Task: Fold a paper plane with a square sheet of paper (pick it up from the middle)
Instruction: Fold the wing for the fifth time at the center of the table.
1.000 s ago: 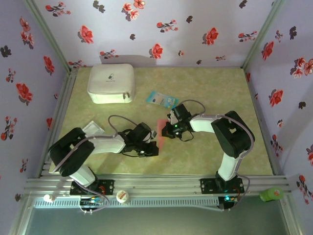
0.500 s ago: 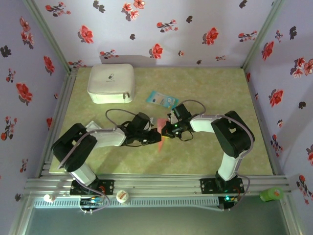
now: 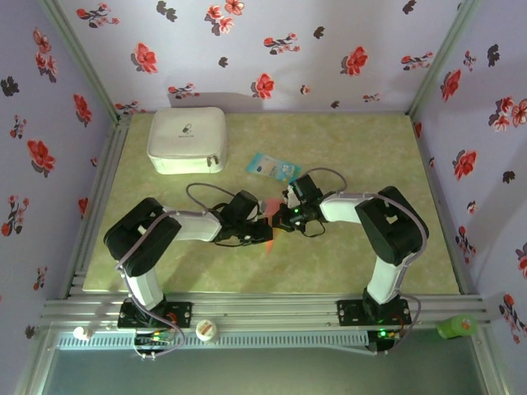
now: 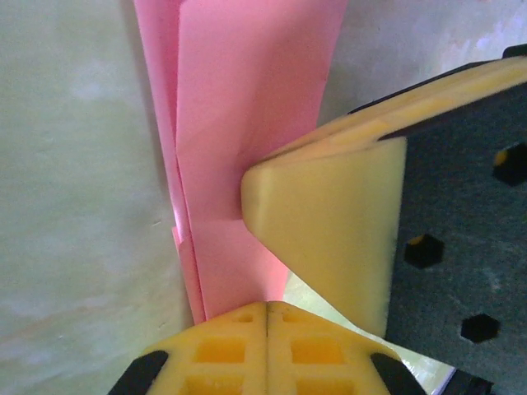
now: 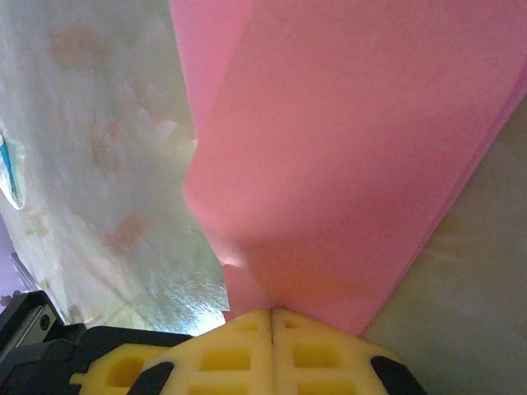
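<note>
The square sheet of paper [image 3: 271, 207] lies mid-table, folded into a narrow salmon-pink strip with layered edges [image 4: 247, 115]. It tapers to a point at the near end, like a dart. My left gripper [image 3: 263, 229] is shut, its closed tips [image 4: 268, 317] resting at the strip's near end. My right gripper [image 3: 282, 216] is also shut and touches the same strip from the other side. Its yellow fingers [image 4: 329, 230] press down on the top flap. In the right wrist view the pink paper [image 5: 354, 148] spreads out from under the closed tips [image 5: 272, 321]. Neither pair of jaws shows paper clamped between them.
A white zip case [image 3: 188, 140] sits at the back left, and a small light-blue packet [image 3: 273, 167] lies just beyond the grippers. Floral walls close in three sides. A white cap [image 3: 206, 330] and a green object [image 3: 457, 327] rest on the front rail.
My left gripper has slid away from the near edge and to the right along the paper, ending tip to tip with the right gripper. The right arm has stayed put.
</note>
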`<state>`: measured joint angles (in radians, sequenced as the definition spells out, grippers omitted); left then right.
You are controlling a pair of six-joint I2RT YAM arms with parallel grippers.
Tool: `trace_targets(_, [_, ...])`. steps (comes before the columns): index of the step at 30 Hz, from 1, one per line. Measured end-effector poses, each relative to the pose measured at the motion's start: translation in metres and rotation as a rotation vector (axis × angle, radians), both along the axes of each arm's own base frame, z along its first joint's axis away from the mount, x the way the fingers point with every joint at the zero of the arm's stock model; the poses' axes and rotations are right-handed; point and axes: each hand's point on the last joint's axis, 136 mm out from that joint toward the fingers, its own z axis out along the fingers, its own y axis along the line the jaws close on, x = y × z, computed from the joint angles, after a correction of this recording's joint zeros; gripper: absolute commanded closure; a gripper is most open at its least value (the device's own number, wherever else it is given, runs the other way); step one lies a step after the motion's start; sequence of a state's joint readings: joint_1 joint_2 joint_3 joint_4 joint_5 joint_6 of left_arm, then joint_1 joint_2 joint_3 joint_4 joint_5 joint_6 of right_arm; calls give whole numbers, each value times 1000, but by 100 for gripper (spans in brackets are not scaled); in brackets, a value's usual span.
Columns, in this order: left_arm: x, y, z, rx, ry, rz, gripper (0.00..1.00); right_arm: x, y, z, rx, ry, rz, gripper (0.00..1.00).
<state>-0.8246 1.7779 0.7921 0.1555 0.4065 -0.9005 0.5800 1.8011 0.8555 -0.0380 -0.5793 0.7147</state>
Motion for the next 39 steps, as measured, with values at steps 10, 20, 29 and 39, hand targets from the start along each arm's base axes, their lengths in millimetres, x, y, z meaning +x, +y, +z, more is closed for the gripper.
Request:
trace_targets(10, [-4,6,0,6,-26,-19,100,17,-17,16,-21,-52,-69,94])
trace_targets(20, [-4,6,0,9,-38,-33,100,22,-10,35,42,-96,-56,96])
trace_targets(29, [-5,7,0,11,-36,-33,100,16,-7,4,4,-34,-26,96])
trace_targets(39, [-6,7,-1,13,-48,-47,100,39,-25,2,-5,-41,-91,95])
